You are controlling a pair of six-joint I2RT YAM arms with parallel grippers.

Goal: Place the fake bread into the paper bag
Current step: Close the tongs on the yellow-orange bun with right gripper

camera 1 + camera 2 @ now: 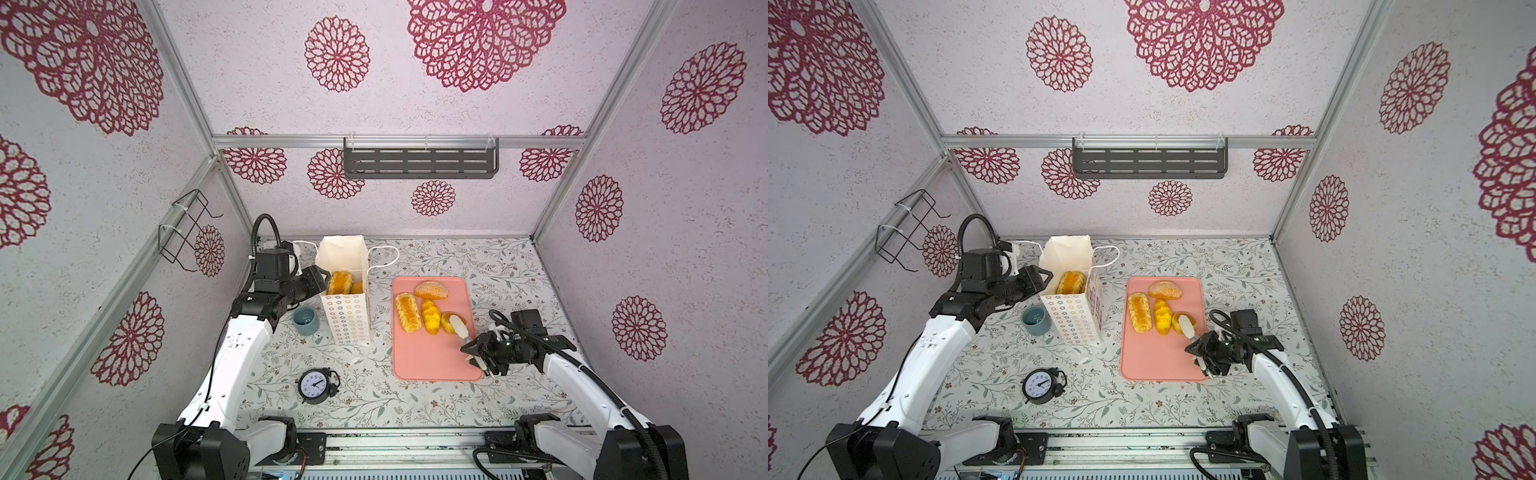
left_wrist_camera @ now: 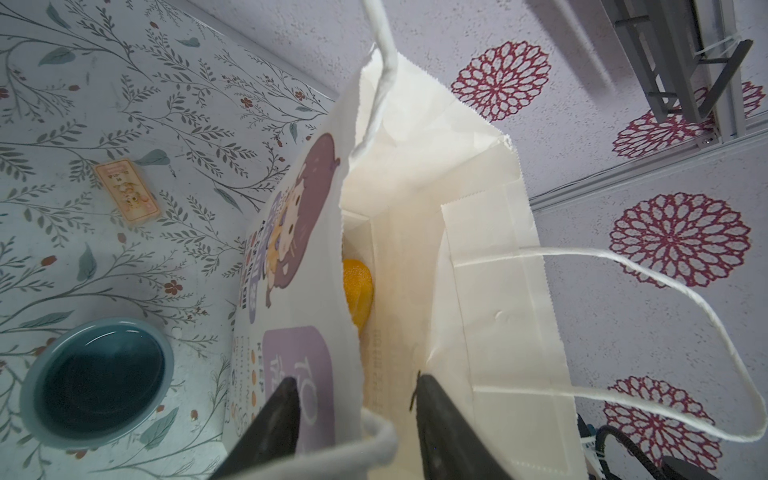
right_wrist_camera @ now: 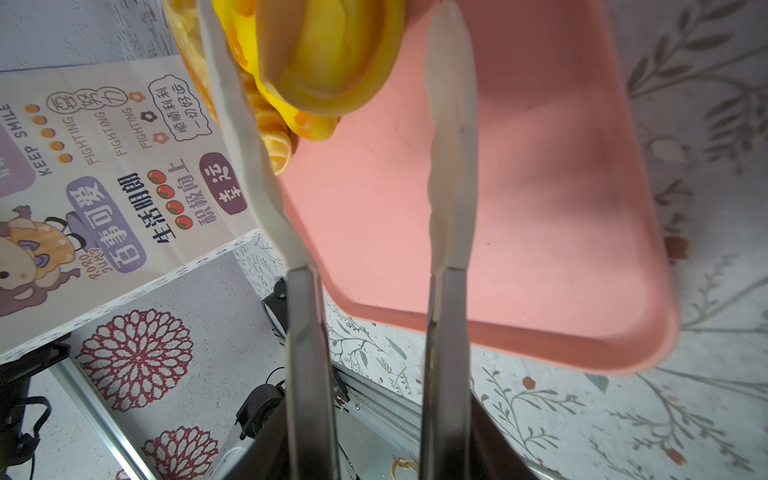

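Cracker (image 2: 128, 192) near paper bag (image 2: 498, 291) (left wrist)

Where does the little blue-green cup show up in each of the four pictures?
In a top view: the cup stands on the table, just left of the paper bag.
In a top view: the cup is again just left of the bag.
Left wrist view: the cup is seen from above, beside the bag's cartoon face.
Right wrist view: not in it.
Shared landmark: the paper bag, in all four.

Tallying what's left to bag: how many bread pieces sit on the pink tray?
4 on the pink tray: round bun farthest back, ridged roll leftmost, yellow loaf beside it, small pastry at the tongs tips. None seems hidden.
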